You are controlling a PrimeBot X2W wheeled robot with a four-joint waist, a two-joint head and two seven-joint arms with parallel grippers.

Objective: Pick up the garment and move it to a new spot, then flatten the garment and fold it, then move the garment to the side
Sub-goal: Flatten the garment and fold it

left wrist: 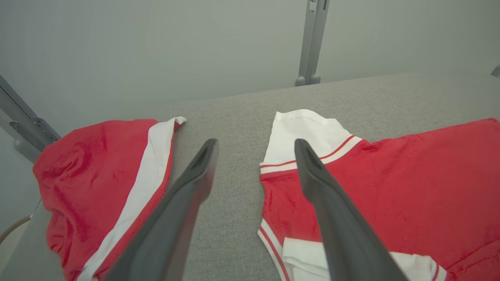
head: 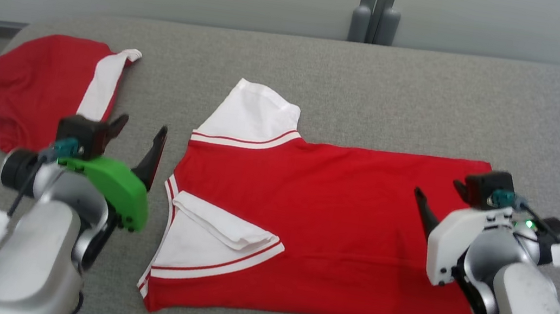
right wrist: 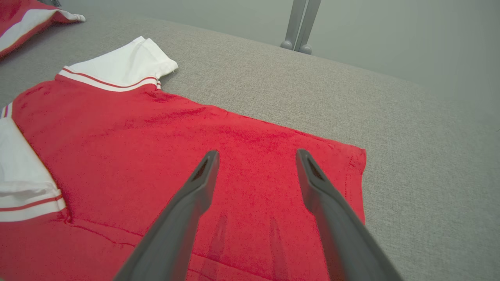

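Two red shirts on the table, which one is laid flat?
The middle shirt, spread out smooth at full length. The left shirt lies bunched up in a rounded heap.

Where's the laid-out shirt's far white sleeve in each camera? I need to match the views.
Head view: far white sleeve, left of centre.
Left wrist view: far white sleeve, upper middle.
Right wrist view: far white sleeve, upper left.
Shared landmark: grey post, top, right of centre.

no readable text, no labels, no brand marks, no numbers, no signs anywhere
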